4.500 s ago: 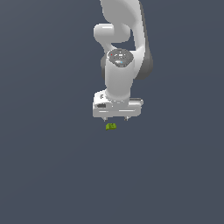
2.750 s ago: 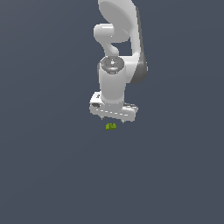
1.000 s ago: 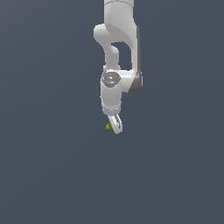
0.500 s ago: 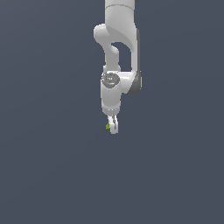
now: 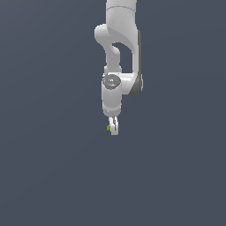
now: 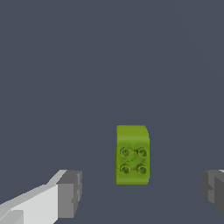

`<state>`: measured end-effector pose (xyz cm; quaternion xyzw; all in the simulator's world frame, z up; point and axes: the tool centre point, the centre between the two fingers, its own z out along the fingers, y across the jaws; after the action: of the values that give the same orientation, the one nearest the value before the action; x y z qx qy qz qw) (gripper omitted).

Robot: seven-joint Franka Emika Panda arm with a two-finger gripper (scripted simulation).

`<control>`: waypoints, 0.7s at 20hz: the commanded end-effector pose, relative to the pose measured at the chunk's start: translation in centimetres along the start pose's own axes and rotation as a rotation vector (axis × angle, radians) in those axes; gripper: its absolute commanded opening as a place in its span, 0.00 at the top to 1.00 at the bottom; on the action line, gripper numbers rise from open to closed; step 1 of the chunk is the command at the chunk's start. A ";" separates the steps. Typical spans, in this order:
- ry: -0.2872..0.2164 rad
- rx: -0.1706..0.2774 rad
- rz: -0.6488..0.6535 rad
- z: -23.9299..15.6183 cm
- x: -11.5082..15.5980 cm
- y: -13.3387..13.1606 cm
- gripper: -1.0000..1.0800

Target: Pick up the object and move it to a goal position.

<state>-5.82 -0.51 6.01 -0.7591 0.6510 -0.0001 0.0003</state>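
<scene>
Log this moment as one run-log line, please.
phase: pre-grasp | tool: open, above block, not touching | green studded block: on floor, below fingertips | lifted: no

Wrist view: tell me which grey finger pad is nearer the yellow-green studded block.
The grey pad with its white finger showing; the other pad, cut by the frame edge, lies farther from the yellow-green studded block.

A yellow-green object [image 6: 132, 154] with four darker green studs is showing against a plain slate-grey ground [image 6: 65, 65]. The white gripper [image 6: 140, 194] is showing dark grey fingertips [image 6: 70, 194].
</scene>
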 end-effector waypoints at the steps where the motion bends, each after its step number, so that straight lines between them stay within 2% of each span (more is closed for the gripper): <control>1: 0.000 -0.001 0.001 0.6 0.0 0.0 0.04; 9: 0.000 -0.001 0.005 4.1 0.0 0.1 0.04; 14: 0.000 -0.001 0.005 4.8 0.0 0.1 0.04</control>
<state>-5.95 -0.54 1.36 -0.7574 0.6529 0.0006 -0.0004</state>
